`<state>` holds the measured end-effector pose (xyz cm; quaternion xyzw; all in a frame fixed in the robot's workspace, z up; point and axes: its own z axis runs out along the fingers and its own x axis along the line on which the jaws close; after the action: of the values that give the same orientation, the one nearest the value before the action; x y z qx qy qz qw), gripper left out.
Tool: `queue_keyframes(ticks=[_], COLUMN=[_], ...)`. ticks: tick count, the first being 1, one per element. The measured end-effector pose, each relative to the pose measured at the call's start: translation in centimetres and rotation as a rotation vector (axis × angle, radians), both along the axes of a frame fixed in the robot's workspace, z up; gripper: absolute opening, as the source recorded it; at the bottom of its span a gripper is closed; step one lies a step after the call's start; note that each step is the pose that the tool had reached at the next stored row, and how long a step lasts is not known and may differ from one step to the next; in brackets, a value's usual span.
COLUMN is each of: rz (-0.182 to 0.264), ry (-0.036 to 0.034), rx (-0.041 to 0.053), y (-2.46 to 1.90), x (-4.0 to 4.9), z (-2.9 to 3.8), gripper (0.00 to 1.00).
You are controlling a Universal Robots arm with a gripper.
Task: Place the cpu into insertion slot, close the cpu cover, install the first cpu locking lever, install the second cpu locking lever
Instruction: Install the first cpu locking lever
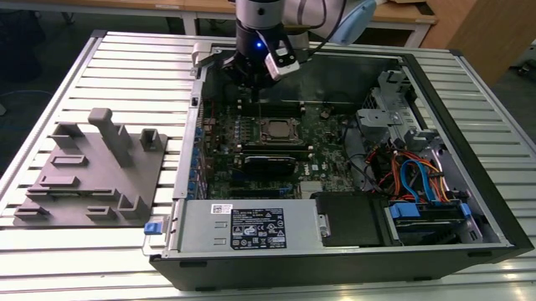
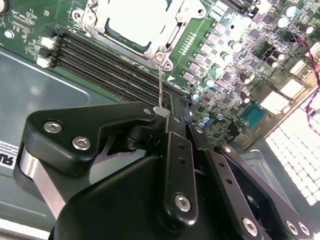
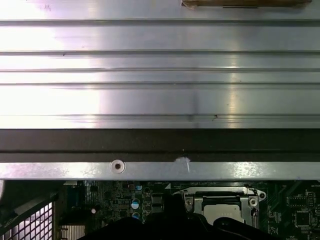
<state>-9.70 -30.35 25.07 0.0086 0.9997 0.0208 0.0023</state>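
Currently on my remote log, item by item.

- **Tool:** gripper [image 2: 167, 114], fingers pressed together. I read them as pinching the free end of a thin wire locking lever [image 2: 159, 82].
- **Lever:** the locking lever rises near-upright from a corner of the insertion slot [image 1: 277, 130] to the fingertips.
- **Chip:** cpu [image 2: 132, 22], seated inside the slot, pale metal top showing.
- **Plate:** cpu cover [image 2: 174, 36], apparently lying flat on the slot and framing the chip.
- **Tool position:** above the slot's edge, on the side facing the long memory slots [image 2: 100, 65].
- **Handling note, my judgement:** swing the lever along its own arc about the slot's corner with a light grip, so the wire neither bends nor slips free.
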Motion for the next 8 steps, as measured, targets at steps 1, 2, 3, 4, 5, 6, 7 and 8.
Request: queue_keyframes(ticks=[1, 2, 3, 4, 5, 6, 7, 8], rz=[0.000, 0.000, 0.000, 0.000, 0.000, 0.000, 0.000, 0.000], ry=[0.0000, 0.0000, 0.0000, 0.0000, 0.0000, 0.0000, 0.0000, 0.0000], rx=[0.0000, -0.0001, -0.0001, -0.0002, -0.0002, -0.0002, -0.0002, -0.0002], y=[0.02, 0.04, 0.06, 0.08, 0.10, 0.13, 0.14, 0.16], x=[0.05, 0.10, 0.15, 0.20, 0.25, 0.31, 0.36, 0.41], z=[0.00, 0.00, 0.00, 0.00, 0.00, 0.00, 0.00, 0.00], gripper=[0.10, 0.10, 0.10, 0.10, 0.10, 0.10, 0.10, 0.10])
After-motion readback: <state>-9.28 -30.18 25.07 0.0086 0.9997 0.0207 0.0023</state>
